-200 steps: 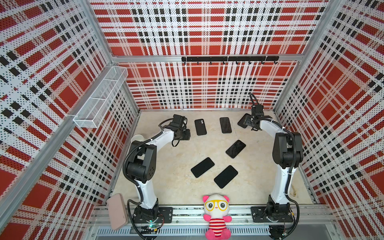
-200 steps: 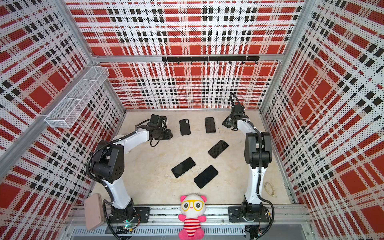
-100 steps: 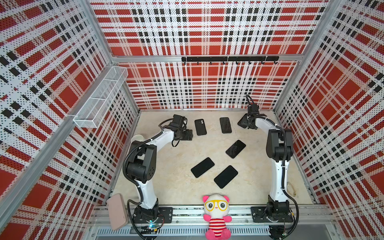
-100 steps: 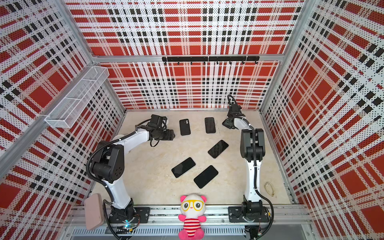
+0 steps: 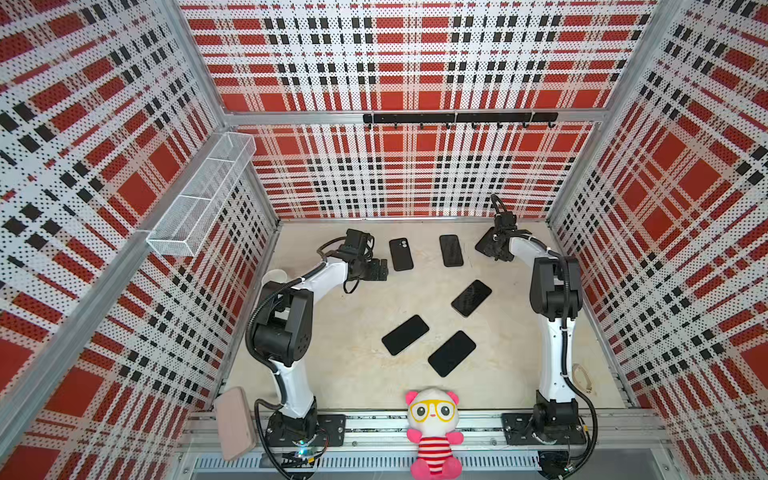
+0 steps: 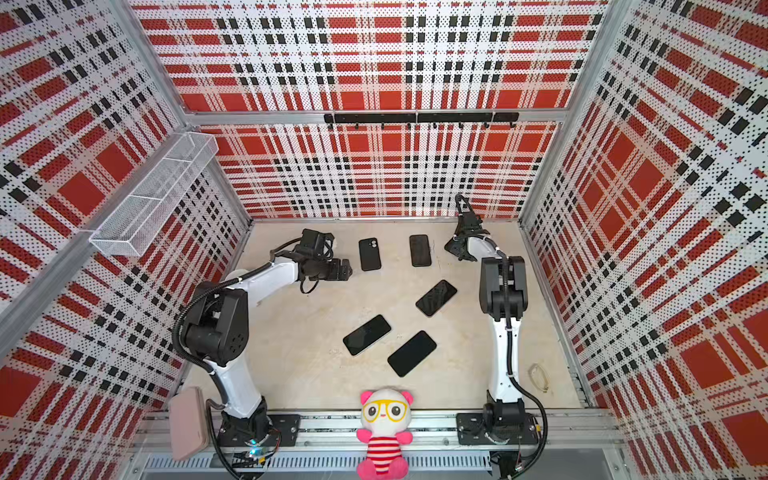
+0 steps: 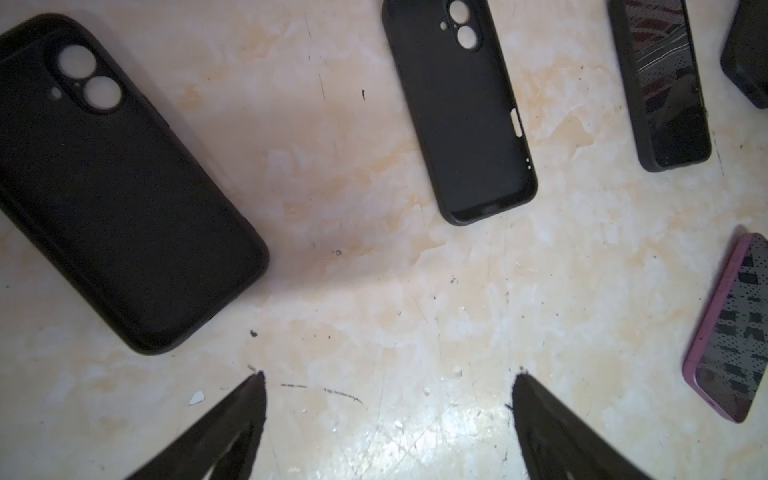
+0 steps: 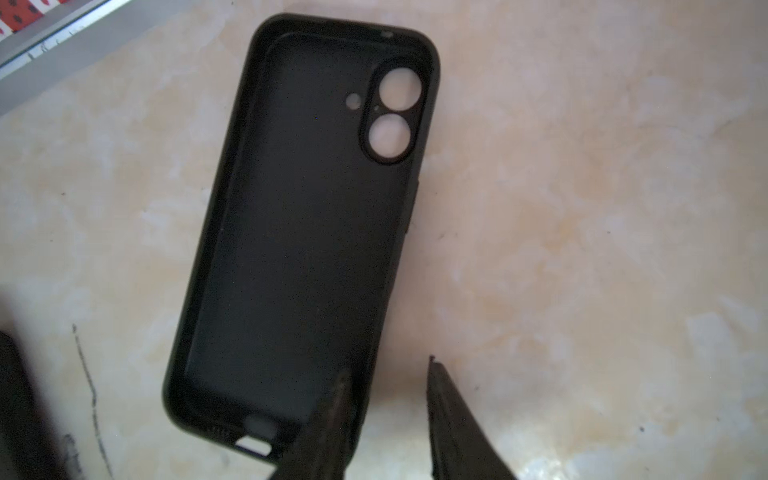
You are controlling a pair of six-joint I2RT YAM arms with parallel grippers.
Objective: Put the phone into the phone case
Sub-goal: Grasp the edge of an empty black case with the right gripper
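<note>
Surface (image 5: 340,340): pale, scuffed floor of the plaid booth. Everything for the task lies flat on it.
Arms: the left arm (image 5: 286,324) reaches to the far left of the surface, and the right arm (image 5: 552,291) to the far right corner.
Phones: the phone (image 5: 405,334), second phone (image 5: 451,353) and third phone (image 5: 471,298) lie mid-surface, well apart from both claws. A cased phone (image 5: 451,249) at the back looks already fitted.
Cases: the corner case (image 8: 299,232) lies open side up near the rail (image 8: 62,45). The middle case (image 5: 401,253) and near case (image 7: 124,187) lie empty by the left arm.
Left claw (image 7: 388,376): released wide over bare surface, grasping nothing.
Right claw (image 8: 388,368): narrowed and straddling the corner case's side wall near its port end, one finger (image 8: 328,424) inside and the other outside. Bare surface shows between the wall and the outer finger, so it is not yet pinching.
Stage: judged to be securing a case; no phone is in it.
Risk, grip: the thin wall looks soft and may buckle or slip out, so the case could twist or drop.
Risk, skid: an off-centre squeeze could shove the case towards the rail.
Risk, fit: a finger left inside would block the phone, and the camera holes must meet the phone's right end.
Risk, pickup: the flat phones offer little edge, so a claw may scrape or push them.
</note>
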